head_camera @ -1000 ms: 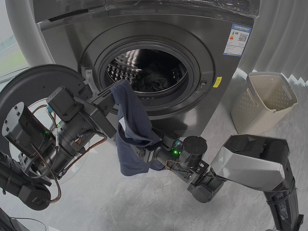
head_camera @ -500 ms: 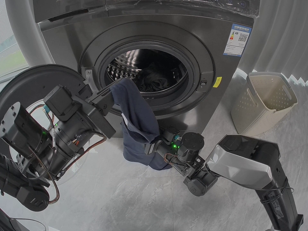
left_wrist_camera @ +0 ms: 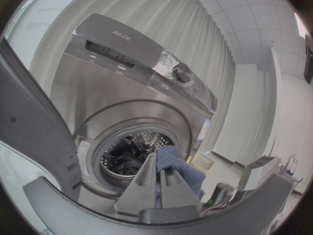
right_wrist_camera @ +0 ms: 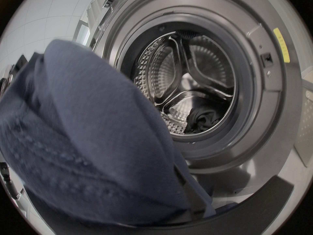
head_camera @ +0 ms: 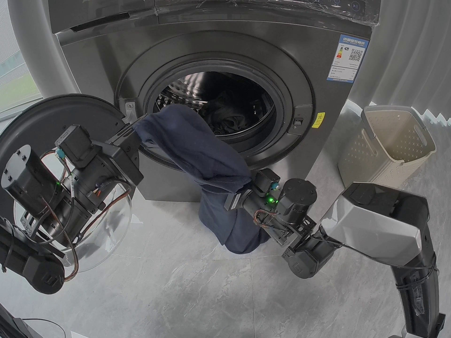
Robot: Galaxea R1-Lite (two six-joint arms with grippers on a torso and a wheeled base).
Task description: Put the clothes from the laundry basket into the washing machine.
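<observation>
Navy garment (head_camera: 197, 153) slung between my two grippers in front of the open washing machine (head_camera: 225, 38). My left gripper (head_camera: 134, 135) is clenched on one end of the cloth, just beside the left edge of the round door opening (head_camera: 282, 118). From there the cloth runs down across the lower left rim of the opening to my right gripper (head_camera: 233, 198), which sits below the rim. Cloth drapes over that gripper, so I cannot tell whether it grips. The rest of the garment hangs from there toward the floor (head_camera: 188, 296); whether its tail touches the floor I cannot tell.

Inside the drum (right_wrist_camera: 182, 79), a dark bundle of clothes (right_wrist_camera: 203, 118) lies at the bottom. The laundry basket (head_camera: 393, 110) stands on the floor near the machine's right front corner and looks empty. The door (head_camera: 51, 118) is swung wide to the left.

To do this step well, I judge both ends should rise above the lower rim before going in. The right end should lead deep into the drum so the hanging tail follows and does not catch on the rim. I should let go only once the bulk is well inside.
</observation>
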